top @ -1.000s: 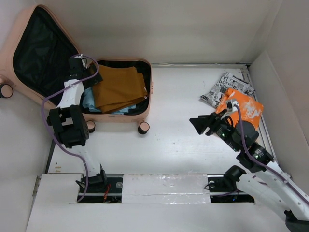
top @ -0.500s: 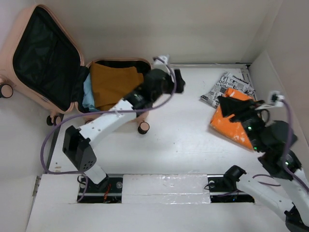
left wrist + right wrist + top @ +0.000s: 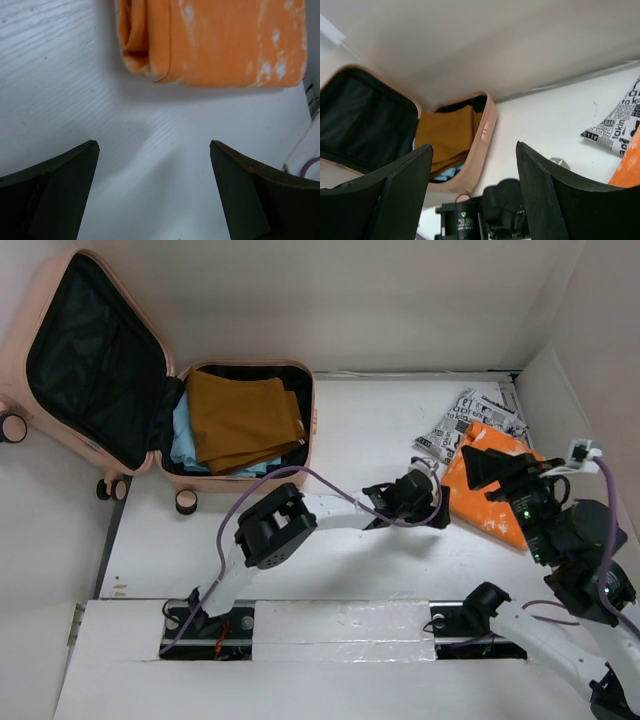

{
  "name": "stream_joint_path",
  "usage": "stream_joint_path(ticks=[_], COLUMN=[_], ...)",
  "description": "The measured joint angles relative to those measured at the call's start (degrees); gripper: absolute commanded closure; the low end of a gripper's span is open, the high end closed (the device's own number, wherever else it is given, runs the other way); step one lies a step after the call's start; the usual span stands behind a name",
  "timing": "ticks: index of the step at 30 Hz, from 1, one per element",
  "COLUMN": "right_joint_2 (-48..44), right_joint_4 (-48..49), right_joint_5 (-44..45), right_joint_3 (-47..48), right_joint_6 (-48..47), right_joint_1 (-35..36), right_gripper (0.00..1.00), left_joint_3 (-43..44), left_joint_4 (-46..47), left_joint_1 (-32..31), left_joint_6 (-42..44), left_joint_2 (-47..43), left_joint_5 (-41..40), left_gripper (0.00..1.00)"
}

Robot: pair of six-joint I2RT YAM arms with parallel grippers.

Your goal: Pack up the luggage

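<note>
The luggage (image 3: 312, 430) lies open at the far left, its black-lined lid (image 3: 90, 350) leaning back. A folded brown cloth (image 3: 240, 418) lies in it on something light blue. A folded orange cloth (image 3: 505, 505) lies on the table at the right. My left gripper (image 3: 436, 504) reaches low across the table and stands open just short of the orange cloth (image 3: 215, 40); only tabletop shows between its fingers (image 3: 75, 170). My right gripper (image 3: 478, 462) hangs open above the orange cloth, facing the luggage (image 3: 487, 125), with nothing in it.
A black-and-white newsprint pouch (image 3: 470, 418) lies behind the orange cloth, close to the right wall. The left arm's black wrist (image 3: 490, 212) sits just under my right gripper. White walls close in at the back and right.
The left arm has swung from the luggage's rim across to the right and dropped to the table beside the orange cloth. The right gripper has risen and moved right to above that cloth.
</note>
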Motion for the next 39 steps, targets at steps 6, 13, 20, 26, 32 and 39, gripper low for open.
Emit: stream_joint_path(ticks=[6, 13, 20, 26, 32, 39], right_joint_2=[0.6, 1.8, 1.8, 3.3, 5.8, 8.6], right_joint_4=[-1.7, -1.7, -1.2, 0.2, 1.9, 4.2], right_joint_5=[-3.9, -6.1, -6.7, -7.7, -9.1, -10.2], right_joint_3=[-3.2, -4.8, -5.4, -7.1, -9.4, -11.4], right_joint_6=[0.0, 0.0, 0.0, 0.3, 0.6, 0.7], right_joint_1=[0.0, 0.0, 0.0, 0.0, 0.0, 0.0], right_gripper=[0.27, 0.27, 0.27, 0.27, 0.27, 0.27], left_joint_3=[7.7, 14.4, 8.2, -8.2, -15.5, -22.2], left_joint_4=[4.9, 7.2, 10.3, 11.1, 9.3, 8.3], left_joint_1=[0.3, 0.6, 1.4, 5.8, 16.3, 22.8], left_joint_6=[-3.5, -7.8, -9.1, -6.5, -3.6, -2.4], left_joint_2=[3.8, 12.0, 10.8, -2.0, -11.5, -21.2], left_joint_5=[0.0, -0.6, -2.2, -5.6, -7.6, -11.5], left_gripper=[0.1, 0.7, 1.0, 1.0, 0.65, 0.13])
